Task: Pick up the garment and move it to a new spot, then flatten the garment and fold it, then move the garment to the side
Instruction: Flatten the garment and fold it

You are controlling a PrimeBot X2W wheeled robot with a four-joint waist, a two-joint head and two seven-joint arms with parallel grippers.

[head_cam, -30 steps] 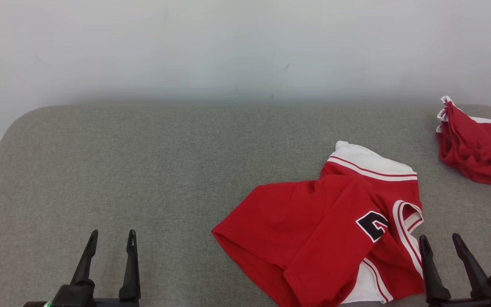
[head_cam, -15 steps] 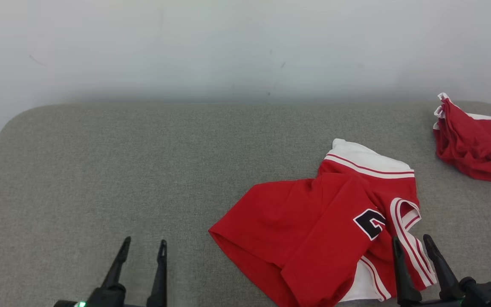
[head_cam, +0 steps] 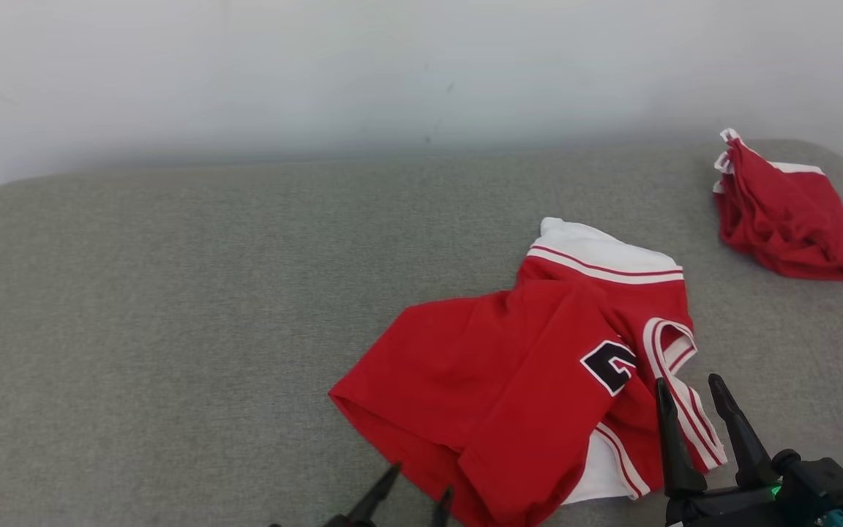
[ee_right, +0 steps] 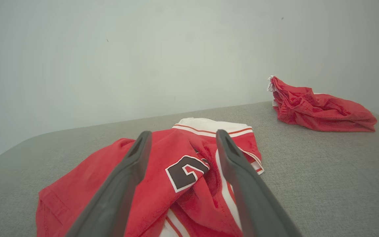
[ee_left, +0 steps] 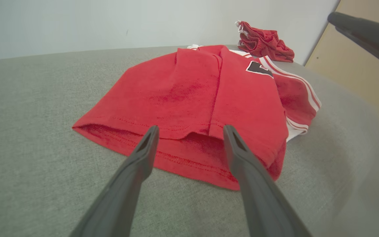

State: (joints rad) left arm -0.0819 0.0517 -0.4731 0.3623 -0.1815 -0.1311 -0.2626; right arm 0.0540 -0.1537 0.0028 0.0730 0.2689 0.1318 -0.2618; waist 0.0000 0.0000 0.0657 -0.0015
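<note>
As nothing is held yet, progress: pick-up stage, no grasp made; moving, flattening, folding and setting aside all left to do (my read).
left gripper (head_cam: 421, 484): fingers spread wide, empty, low at the near edge, tips just short of the hem.
right gripper (head_cam: 687, 384): fingers spread wide, empty, over the near-right side of the cloth; touching or not, can't tell.
garment (head_cam: 509, 373): red jersey, right of centre on the grey padded surface (head_cam: 173, 293), in its nearer half; rumpled, one panel lapped over another, not flat.
hem (ee_left: 163, 154): open edge at the near-left end, facing the left gripper.
armhole trim (head_cam: 674, 351): white-striped loop on the right side, just beyond the right gripper's tips.
number patch (head_cam: 608, 364): black with white outline, right of middle, partly folded under.
white band (head_cam: 601, 256): far end, red stripes along it.
long axis: diagonal in the head view, hem near-left to white band far-right.
pointing: white band end away from the robot, toward the wall (head_cam: 319, 73).
second red garment (head_cam: 787, 212): bunched at the far-right corner, well apart from the jersey, untouched.
next need (guess): both grippers close on cloth edges before any lift.
</note>
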